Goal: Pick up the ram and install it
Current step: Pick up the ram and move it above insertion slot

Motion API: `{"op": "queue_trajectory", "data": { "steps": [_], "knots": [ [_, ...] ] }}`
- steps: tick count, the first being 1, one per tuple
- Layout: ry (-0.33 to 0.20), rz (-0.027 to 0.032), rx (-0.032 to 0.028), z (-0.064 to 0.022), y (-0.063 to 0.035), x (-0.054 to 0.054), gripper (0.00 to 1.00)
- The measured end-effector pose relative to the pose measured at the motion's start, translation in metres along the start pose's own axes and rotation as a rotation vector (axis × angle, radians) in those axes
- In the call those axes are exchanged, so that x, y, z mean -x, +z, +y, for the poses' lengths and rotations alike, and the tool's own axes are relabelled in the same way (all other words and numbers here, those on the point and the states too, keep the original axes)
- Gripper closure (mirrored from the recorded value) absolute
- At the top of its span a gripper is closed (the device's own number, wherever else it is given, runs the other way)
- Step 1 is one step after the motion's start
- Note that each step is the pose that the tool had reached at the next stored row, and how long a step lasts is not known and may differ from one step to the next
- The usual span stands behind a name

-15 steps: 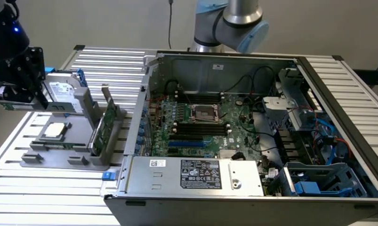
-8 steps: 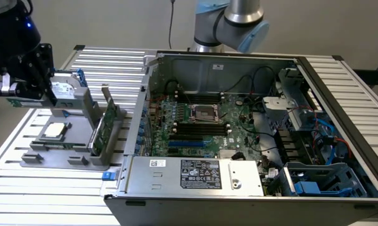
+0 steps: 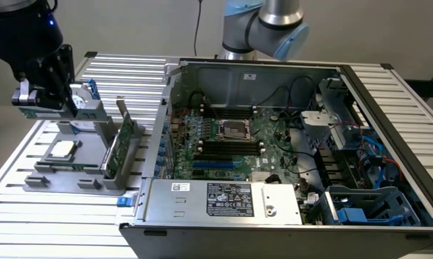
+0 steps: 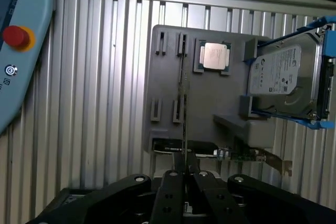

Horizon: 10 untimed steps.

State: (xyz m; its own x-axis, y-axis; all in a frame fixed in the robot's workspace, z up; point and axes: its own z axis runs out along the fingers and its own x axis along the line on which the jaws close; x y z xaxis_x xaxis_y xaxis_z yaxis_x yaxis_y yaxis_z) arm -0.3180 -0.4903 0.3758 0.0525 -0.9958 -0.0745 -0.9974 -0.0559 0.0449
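Note:
My black gripper hangs above the exterior view's left end of the table, over the grey parts holder. It is shut on the ram, a thin green stick showing just below the fingers. In the wrist view the ram appears edge-on as a thin dark line running out from between the closed fingers, lifted above the grey holder. The open computer case lies to the exterior view's right, with black memory slots on its green motherboard.
On the holder stand a processor chip, a silver hard drive with blue rails and an upright green expansion card. A pendant with a red button lies on the slatted table. The robot's arm rises behind the case.

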Motion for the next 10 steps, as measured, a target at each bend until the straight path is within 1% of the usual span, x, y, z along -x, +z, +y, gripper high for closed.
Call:
{"op": "queue_trajectory", "data": {
  "steps": [10],
  "knots": [
    [-0.01,-0.0201,0.0086,-0.031,-0.0119,-0.001,0.86]
  ]
}}
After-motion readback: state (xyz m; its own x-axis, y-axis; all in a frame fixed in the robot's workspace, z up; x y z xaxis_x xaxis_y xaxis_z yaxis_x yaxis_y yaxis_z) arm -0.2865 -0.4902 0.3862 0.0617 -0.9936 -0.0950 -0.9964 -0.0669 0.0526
